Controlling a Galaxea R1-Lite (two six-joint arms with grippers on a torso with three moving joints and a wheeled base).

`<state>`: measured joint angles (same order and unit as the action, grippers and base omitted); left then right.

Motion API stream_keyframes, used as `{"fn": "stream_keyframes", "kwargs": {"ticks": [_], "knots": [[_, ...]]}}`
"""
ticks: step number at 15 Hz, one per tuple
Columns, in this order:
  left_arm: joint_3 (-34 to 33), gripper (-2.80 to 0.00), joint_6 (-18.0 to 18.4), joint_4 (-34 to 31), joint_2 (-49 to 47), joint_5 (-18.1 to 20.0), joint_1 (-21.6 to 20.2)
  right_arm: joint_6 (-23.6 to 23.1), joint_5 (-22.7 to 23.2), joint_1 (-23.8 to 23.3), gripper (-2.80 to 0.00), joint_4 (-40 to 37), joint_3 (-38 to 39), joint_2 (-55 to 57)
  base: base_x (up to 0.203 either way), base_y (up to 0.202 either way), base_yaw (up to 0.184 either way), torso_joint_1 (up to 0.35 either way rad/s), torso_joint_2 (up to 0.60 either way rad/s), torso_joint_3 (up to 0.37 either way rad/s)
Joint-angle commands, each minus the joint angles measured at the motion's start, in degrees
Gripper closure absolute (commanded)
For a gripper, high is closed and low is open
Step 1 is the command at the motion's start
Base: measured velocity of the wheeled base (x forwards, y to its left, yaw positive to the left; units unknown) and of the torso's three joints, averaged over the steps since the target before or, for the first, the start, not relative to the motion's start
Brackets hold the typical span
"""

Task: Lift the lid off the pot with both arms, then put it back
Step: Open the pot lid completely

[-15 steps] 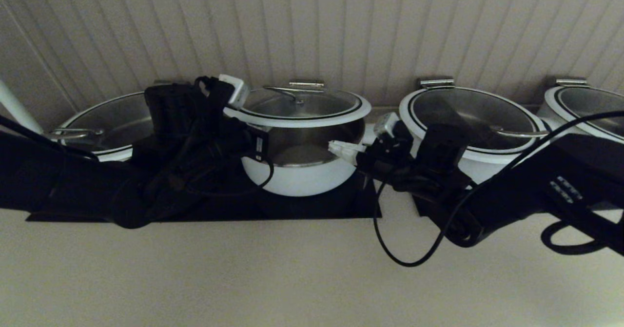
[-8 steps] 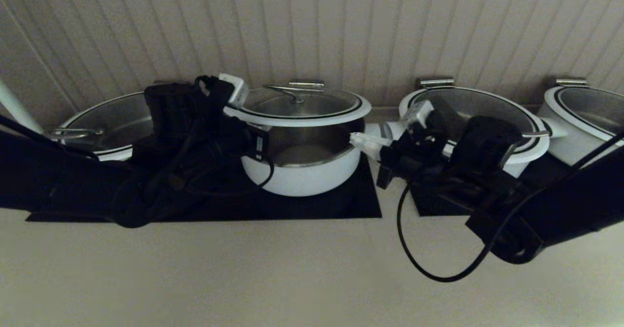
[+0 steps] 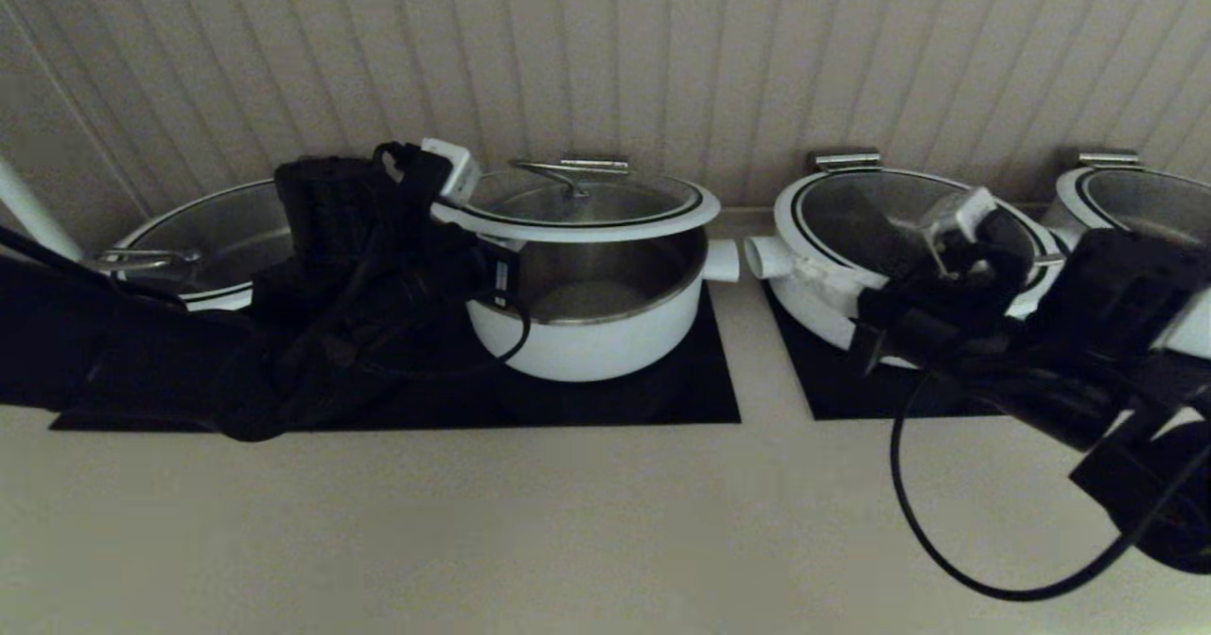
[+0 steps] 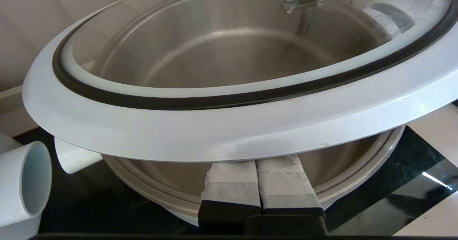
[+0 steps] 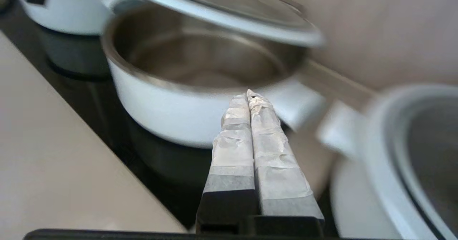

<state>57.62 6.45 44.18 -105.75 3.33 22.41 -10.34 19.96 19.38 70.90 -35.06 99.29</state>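
Head view: lid (image 3: 582,202) hovers above empty pot (image 3: 591,318).

Lid (image 3: 587,204) sits raised above pot (image 3: 591,327) on bench (image 3: 530,531); left tool (image 4: 257,168) under lid's rim; wider pot (image 3: 833,285) right.
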Motion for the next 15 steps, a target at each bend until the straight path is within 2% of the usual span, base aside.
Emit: {"fn": "stream_keyframes", "kwargs": {"ticks": [1, 3, 10, 12, 15], "knots": [[-0.1, 0.00, 0.1, 0.3, 0.5, 0.0, 0.0, 0.0, -0.3, -3.0, 0.00, -0.4, 5.8, -7.8, 0.000, 0.000, 0.000, 0.000, 0.00, 0.000], [-0.1, 0.00, 0.1, 0.3, 0.6, 0.0, -0.1, 0.1, -3.0, -3.9, 0.00, -2.6, 10.1, -13.3, 0.000, 0.000, 0.000, 0.000, 0.00, 0.000], [-0.1, 0.00, 0.1, 0.3, 1.0, 0.0, -0.1, 2.9, -18.3, -4.2, 0.00, -13.4, 27.6, -32.3, 0.000, 0.000, 0.000, 0.000, 0.00, 0.000], [-0.1, 0.00, 0.1, 0.3, 0.9, 0.0, -0.1, 3.1, -19.8, -4.2, 0.00, -14.8, 34.0, -38.1, 0.000, 0.000, 0.000, 0.000, 0.00, 0.000], [-0.1, 0.00, 0.1, 0.3, 1.0, 0.0, 0.0, 3.7, -21.5, -4.2, 0.00, -28.4, 34.8, -51.4, 0.000, 0.000, 0.000, 0.000, 0.00, 0.000]]}}
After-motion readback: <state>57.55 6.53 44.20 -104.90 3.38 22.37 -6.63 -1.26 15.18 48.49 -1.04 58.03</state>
